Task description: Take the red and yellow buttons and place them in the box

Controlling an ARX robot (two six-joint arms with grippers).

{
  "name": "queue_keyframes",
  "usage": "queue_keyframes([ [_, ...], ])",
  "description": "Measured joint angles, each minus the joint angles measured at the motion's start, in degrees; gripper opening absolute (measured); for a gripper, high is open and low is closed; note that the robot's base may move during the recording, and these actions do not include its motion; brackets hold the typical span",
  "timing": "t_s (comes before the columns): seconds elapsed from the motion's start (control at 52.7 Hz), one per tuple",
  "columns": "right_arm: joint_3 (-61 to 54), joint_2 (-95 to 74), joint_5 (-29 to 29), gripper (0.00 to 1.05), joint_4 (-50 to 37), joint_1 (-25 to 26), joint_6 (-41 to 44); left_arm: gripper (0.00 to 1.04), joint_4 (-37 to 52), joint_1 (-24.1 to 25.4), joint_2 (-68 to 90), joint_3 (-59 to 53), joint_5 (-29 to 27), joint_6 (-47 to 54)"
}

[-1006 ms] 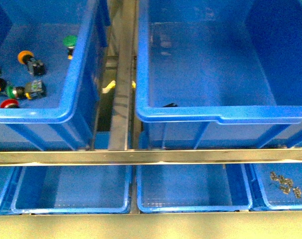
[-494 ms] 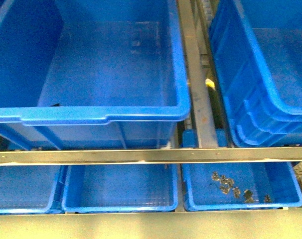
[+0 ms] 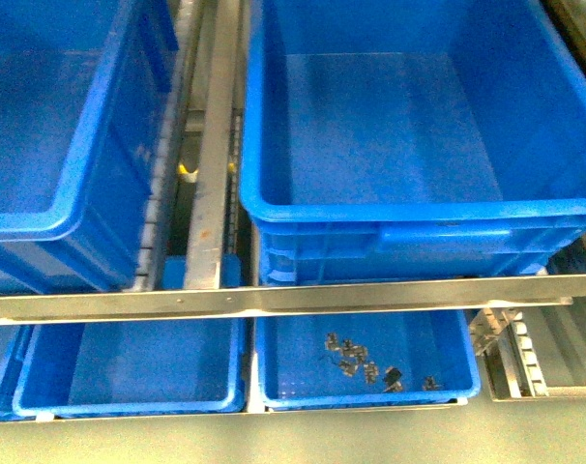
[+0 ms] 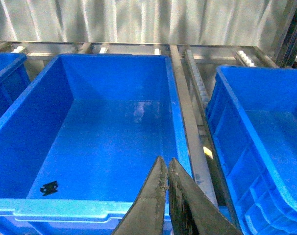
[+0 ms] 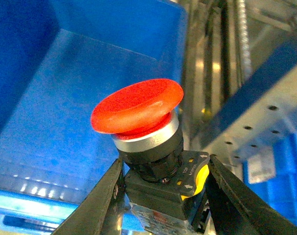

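Left gripper (image 4: 166, 164) closed and bare; right gripper (image 5: 164, 169) holding the red button (image 5: 137, 105).
We find the left gripper's fingers pressed together with nothing between them, facing a deep blue bin (image 4: 21, 117) that holds one small black piece (image 4: 49, 187). The right gripper clamps the red button's black body from both sides — cap clear of the fingers — with the box (image 5: 65, 83) behind it.

The front view is rendered soft and blue-saturated, with glare along the horizontal metal rail (image 3: 274, 298). In the right wrist view, the red mushroom-capped button (image 5: 137, 105) is sharply lit; its background is blurred.
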State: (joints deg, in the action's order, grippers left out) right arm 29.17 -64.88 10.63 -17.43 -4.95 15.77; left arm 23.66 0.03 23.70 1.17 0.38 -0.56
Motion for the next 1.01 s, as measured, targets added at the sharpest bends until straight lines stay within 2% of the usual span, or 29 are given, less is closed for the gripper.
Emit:
queue_keyframes([
  [0.721, 0.00, -0.72, 0.31, 0.40, -0.22, -2.51, -0.33, 0.03, -13.49, 0.00, -13.64, 0.00, -0.39, 0.00],
  [0.778, 0.00, -0.85, 0.33, 0.39, -0.22, -2.67, -0.48, 0.03, -21.57, 0.00, -19.71, 0.00, -0.42, 0.07],
  [0.816, 0.00, -0.96, 0.39, 0.39, -0.22, -2.69, -0.61, 0.03, -23.02, 0.00, -21.22, 0.00, -0.39, 0.07],
  [1.006, 0.00, -1.73, 0.76, 0.39, -0.22, -3.10, -1.05, 0.03, -23.69, 0.00, -22.86, 0.00, -0.39, 0.09],
])
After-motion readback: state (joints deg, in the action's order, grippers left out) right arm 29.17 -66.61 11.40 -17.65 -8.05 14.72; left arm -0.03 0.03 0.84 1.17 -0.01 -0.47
